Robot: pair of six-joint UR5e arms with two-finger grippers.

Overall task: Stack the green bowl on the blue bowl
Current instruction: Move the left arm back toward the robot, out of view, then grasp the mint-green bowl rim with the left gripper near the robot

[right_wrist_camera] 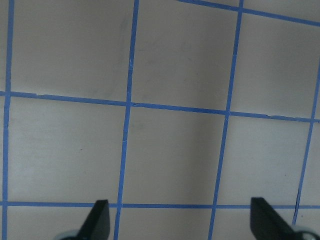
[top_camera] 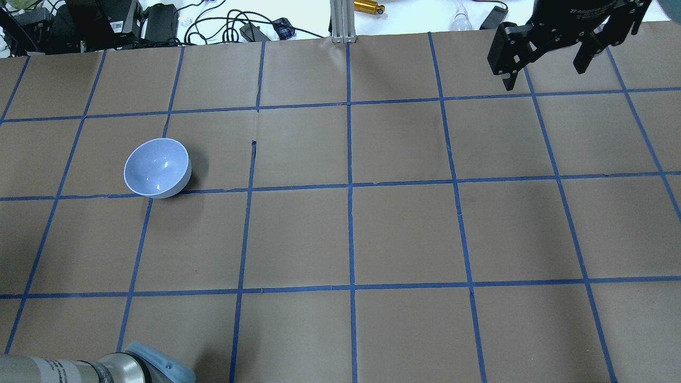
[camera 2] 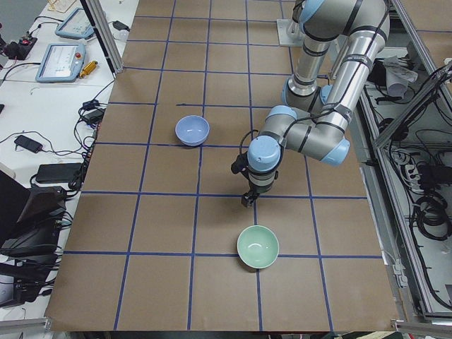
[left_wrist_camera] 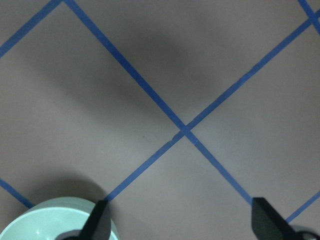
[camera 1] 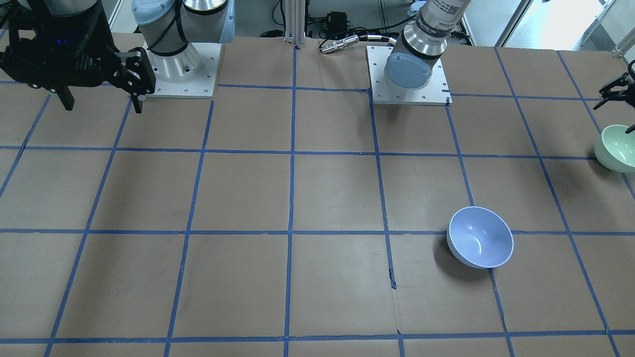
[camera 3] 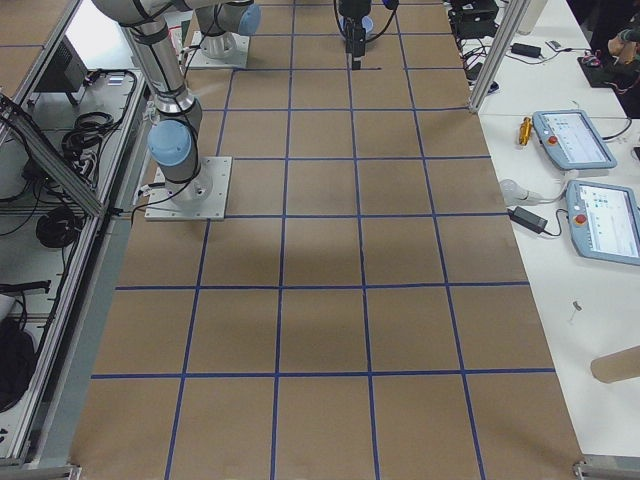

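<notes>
The pale mint-green bowl [camera 2: 258,246] stands upright near the table end on my left side; it also shows at the right edge of the front view [camera 1: 617,148] and at the bottom left of the left wrist view [left_wrist_camera: 52,220]. The blue bowl [top_camera: 157,168] stands upright and empty about two squares away [camera 1: 480,237]. My left gripper [camera 2: 247,200] hangs open and empty above the table just beside the green bowl, with one finger [left_wrist_camera: 99,220] over its rim edge. My right gripper [top_camera: 545,72] is open and empty, held high at the far right.
The table is brown paper with a blue tape grid [top_camera: 349,186]. The arm bases sit on white plates [camera 1: 409,74]. Cables and devices [top_camera: 159,21] lie beyond the far table edge. Teach pendants [camera 3: 585,180] rest on a side bench.
</notes>
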